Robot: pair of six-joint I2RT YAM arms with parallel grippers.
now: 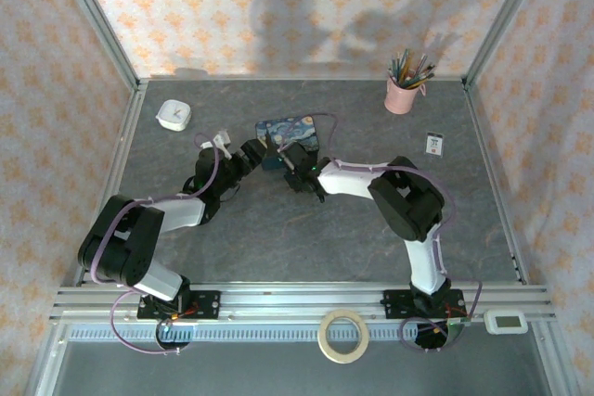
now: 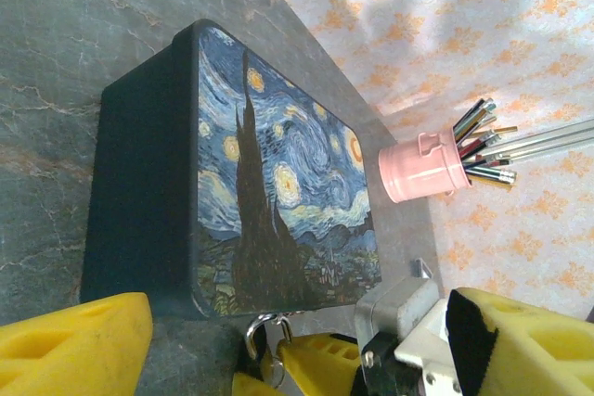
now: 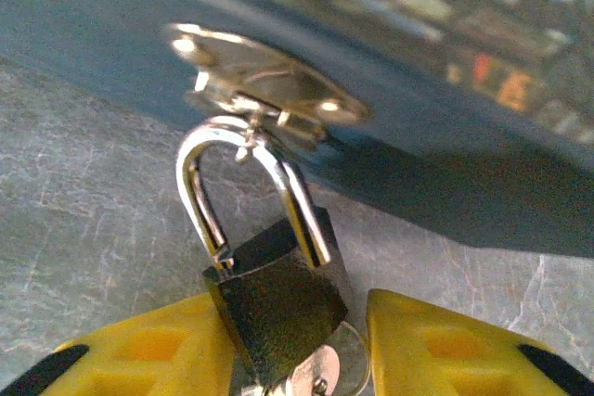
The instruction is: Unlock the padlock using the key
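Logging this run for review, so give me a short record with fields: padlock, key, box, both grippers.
padlock: hangs by its shackle from the metal hasp on the box; shackle looks shut
key: in the padlock's underside, head showing between the right jaws
box: blue, painted swirling-sky lid
right gripper: jaws either side of the padlock body; grip unclear
left gripper: jaws wide open, short of the box, holding nothing

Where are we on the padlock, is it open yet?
Not yet. Done: the key looks seated in the base of the padlock. In hand: the right gripper brackets both. To do: turn it; the shackle is closed through the hasp on the box.
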